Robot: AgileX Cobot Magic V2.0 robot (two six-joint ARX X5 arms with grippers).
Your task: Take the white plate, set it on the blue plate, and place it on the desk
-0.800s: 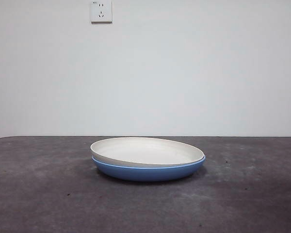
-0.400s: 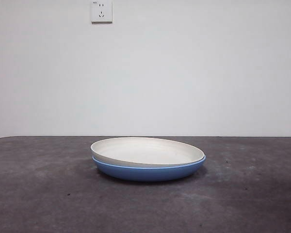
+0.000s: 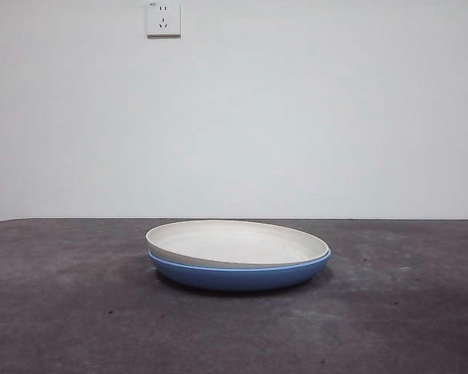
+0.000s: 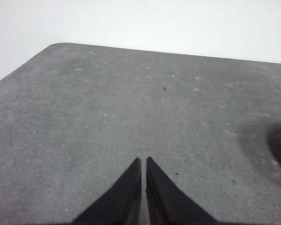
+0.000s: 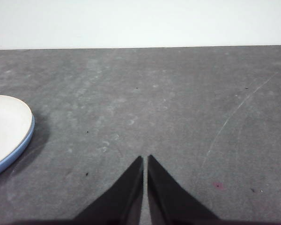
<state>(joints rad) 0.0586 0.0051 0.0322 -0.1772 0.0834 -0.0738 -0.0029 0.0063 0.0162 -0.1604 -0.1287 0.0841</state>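
- Our left gripper (image 4: 144, 161) hangs over bare desk with its black jaws pressed together on nothing; the stacked plates sit well off to its side, only an edge showing.
- Our right gripper (image 5: 145, 160) is likewise clenched and empty, the stack well apart from it.
- The wide, shallow, matte cream white plate (image 3: 234, 242) rests nested in the glossy medium-blue plate (image 3: 242, 275); both stand on the mottled dark grey-brown desk (image 3: 70, 312).
- We judge the risk to be in lifting the white plate off: pinching both rims would drag the blue plate along; a shallow bite on the low rim could let it slip and clatter.
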